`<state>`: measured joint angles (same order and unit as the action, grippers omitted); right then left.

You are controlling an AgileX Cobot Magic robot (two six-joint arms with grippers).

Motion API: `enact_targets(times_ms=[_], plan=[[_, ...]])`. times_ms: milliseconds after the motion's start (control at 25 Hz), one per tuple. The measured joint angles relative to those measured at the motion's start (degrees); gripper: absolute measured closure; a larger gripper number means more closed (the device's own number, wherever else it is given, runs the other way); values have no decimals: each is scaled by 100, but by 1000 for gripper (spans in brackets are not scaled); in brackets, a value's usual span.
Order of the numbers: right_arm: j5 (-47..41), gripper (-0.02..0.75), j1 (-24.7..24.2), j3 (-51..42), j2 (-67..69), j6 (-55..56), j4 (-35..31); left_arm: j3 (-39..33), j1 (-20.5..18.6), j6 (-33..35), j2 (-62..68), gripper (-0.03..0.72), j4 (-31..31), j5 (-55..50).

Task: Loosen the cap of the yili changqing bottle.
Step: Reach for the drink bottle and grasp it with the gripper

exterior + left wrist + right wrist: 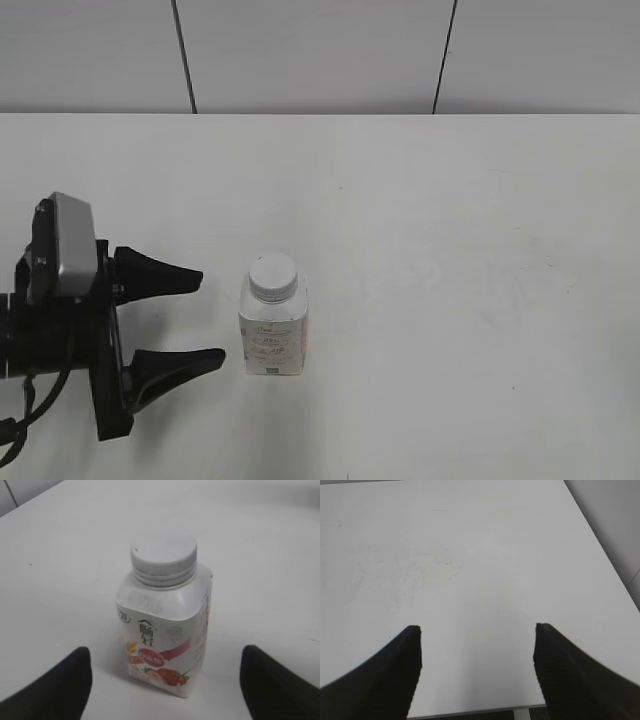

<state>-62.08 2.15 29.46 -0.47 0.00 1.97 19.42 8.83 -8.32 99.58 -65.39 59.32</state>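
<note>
Squat white plastic bottle (273,330) upright on matte table (450,250), ribbed round cap (273,276) on, L gripper (205,315) spread just beside, R gripper (477,645) spread, holding nothing.

The table (450,250) is showing a plain white, matte top that is stretching back to a pale panelled wall. Standing directly on it, upright, is the yili changqing bottle (273,330), a squat white container with a pink and grey printed label; it is sitting left of the table's middle in the exterior view. In the right wrist view the table (470,570) is carrying faint grey scuffs and small dark specks, and its right and near edges are showing.
</note>
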Motion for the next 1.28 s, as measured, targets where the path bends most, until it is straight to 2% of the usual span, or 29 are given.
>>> enact_targets(times_ms=[240,520,680,1280], plan=[[0,186,0,0,0,0,0,455,-259,-27,591,180,-1008,484],[0,186,0,0,0,0,0,1080,-363,-74,1149,189,-2010,728],[0,186,0,0,0,0,0,1389,-363,-481,1444,189,-2090,820],[0,186,0,0,0,0,0,2218,-352,-914,2202,189,-2396,972]])
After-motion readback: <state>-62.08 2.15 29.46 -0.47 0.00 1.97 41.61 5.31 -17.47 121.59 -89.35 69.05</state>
